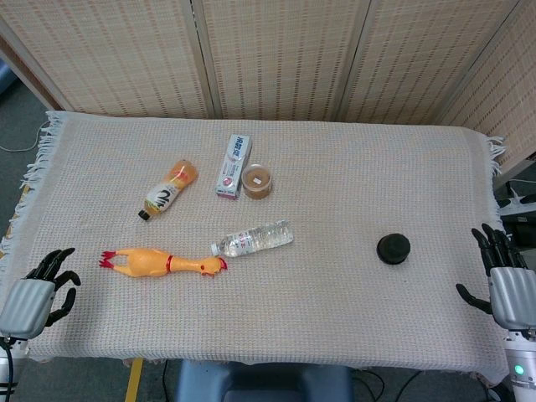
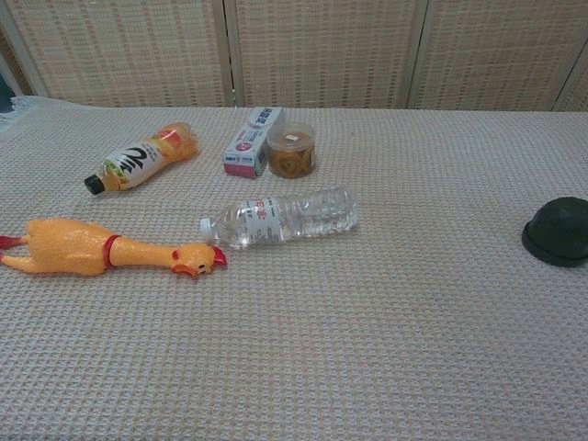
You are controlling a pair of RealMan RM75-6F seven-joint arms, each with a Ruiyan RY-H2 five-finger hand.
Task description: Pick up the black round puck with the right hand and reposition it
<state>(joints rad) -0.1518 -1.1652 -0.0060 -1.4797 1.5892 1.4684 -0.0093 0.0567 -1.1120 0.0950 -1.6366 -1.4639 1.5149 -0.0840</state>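
Head and chest views of the tabletop. The black round puck [image 1: 394,248] is lying flat on the woven cloth [image 1: 352,167] toward my right side of the table, well apart from the other items; in the chest view it is sitting at the right edge of the frame [image 2: 558,231]. My right hand [image 1: 501,280] is hovering at the right edge of the table, near the puck but not touching it, with its fingers spread apart and holding nothing. My left hand [image 1: 38,291] is hovering at the left edge, fingers loosely curved and apart, also gripping nothing. Neither hand is appearing in the chest view.

On my left half of the cloth, a yellow rubber chicken [image 1: 159,263] is lying on its side with its beak pointing toward a clear water bottle [image 1: 252,239], which is lying just beside it. Farther back, an orange drink bottle [image 1: 168,189] is lying tilted, and a white and red carton [image 1: 234,166] is lying flat, touching or just beside a small round tub [image 1: 257,180] with a clear lid and brown contents.
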